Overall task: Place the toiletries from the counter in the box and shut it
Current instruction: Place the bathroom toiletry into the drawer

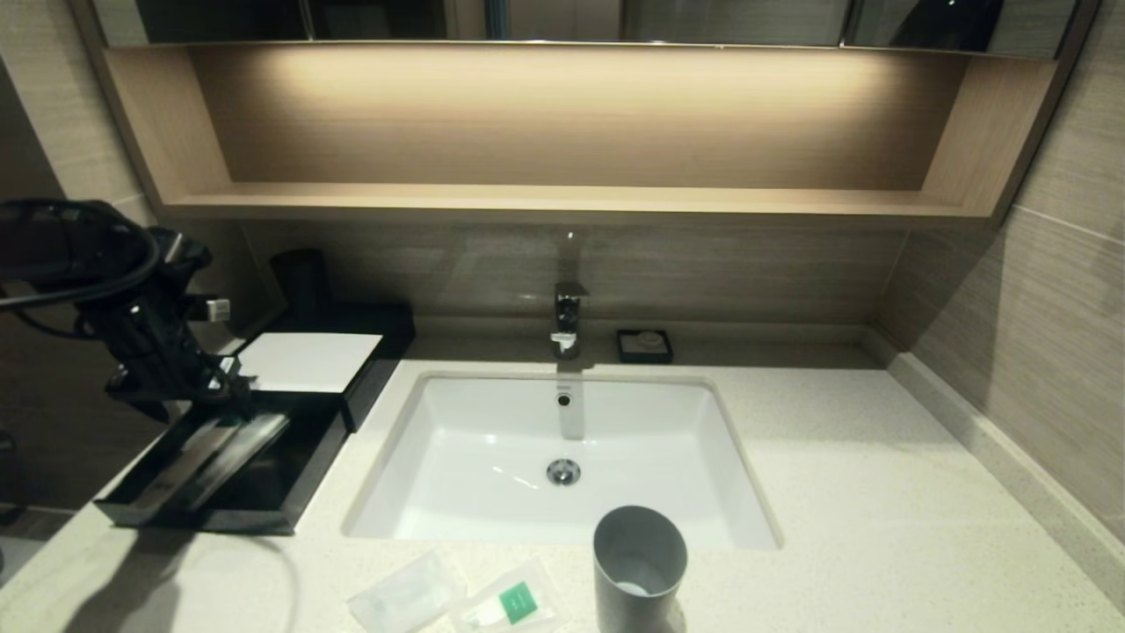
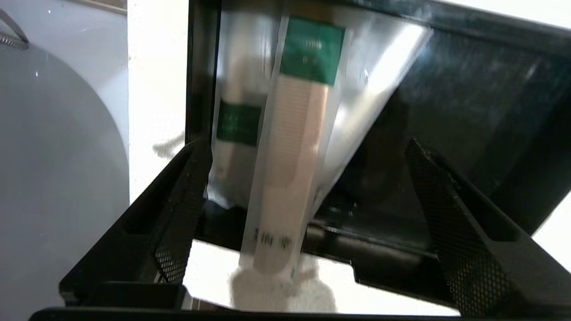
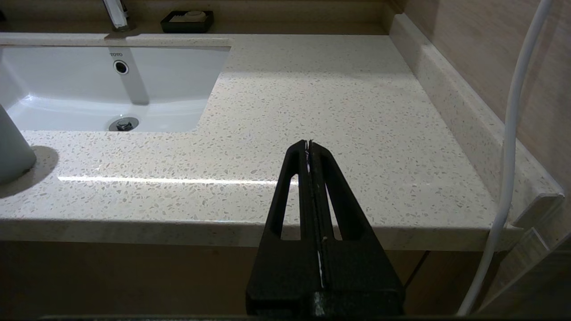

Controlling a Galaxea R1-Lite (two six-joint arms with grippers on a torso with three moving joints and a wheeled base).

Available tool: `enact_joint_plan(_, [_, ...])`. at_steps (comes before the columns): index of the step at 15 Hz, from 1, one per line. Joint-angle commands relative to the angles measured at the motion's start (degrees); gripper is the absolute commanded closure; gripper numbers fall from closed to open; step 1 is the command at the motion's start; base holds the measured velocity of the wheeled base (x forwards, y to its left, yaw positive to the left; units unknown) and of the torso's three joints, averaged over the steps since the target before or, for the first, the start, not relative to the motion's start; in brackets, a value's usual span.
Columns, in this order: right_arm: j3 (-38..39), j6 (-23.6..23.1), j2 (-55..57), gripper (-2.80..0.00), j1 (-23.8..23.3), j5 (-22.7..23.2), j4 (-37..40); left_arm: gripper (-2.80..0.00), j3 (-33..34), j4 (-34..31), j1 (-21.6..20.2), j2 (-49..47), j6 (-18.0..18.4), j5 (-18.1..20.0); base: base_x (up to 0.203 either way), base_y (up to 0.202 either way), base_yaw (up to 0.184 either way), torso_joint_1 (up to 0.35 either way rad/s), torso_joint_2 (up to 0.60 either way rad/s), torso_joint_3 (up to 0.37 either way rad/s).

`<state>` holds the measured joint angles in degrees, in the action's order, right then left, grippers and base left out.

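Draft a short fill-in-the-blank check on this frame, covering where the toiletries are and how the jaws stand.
1. The wrapped stick lies in the box's pulled-out ____.
2. Two sachets lie on the counter beside the grey ____.
3. The left gripper, above the drawer, has its jaws ____.
4. The right gripper, parked off the counter's front edge, has its jaws ____.

Missing words: drawer; cup; open; shut
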<state>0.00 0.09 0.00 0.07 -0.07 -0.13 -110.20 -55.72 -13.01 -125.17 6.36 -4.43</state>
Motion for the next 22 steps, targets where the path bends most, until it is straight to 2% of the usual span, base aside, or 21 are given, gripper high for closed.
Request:
enact_joint_plan(1, [0.0, 0.0, 0.0, 0.00, 0.0, 0.0, 0.0, -2.80, 0.4, -1.8, 0.0, 2.4, -0.2, 0.1, 0.000, 0.000, 0.000, 0.000, 0.00, 0.000])
enact_joint_plan(4, [0.1, 0.0, 0.0, 0.00, 0.0, 0.0, 0.0, -2.80, 2.4, -2.8, 0.0, 4.8, -0.2, 0.2, 0.000, 0.000, 0.000, 0.000, 0.00, 0.000])
enact_joint_plan(5, [0.0, 0.0, 0.0, 0.00, 0.0, 0.0, 0.0, 0.00, 3.4, -2.8, 0.0, 5.7, -0.2, 0.2, 0.000, 0.000, 0.000, 0.000, 0.00, 0.000])
enact_joint_plan(13, [0.1, 0.0, 0.0, 0.00, 0.0, 0.0, 0.0, 0.00, 10.1, -3.2, 0.0, 9.0, 0.2, -0.4, 0.000, 0.000, 0.000, 0.000, 0.00, 0.000])
enact_joint_plan(16, [0.1, 0.0, 0.0, 0.00, 0.0, 0.0, 0.0, 0.00, 14.6, -3.4, -0.1, 10.8, 0.3, -0.5, 0.000, 0.000, 0.000, 0.000, 0.00, 0.000])
enact_joint_plan(22, [0.0, 0.0, 0.0, 0.00, 0.0, 0.0, 0.0, 0.00, 19.6, -3.1, -2.3, 14.3, -0.2, -0.1, 0.000, 0.000, 0.000, 0.000, 0.00, 0.000])
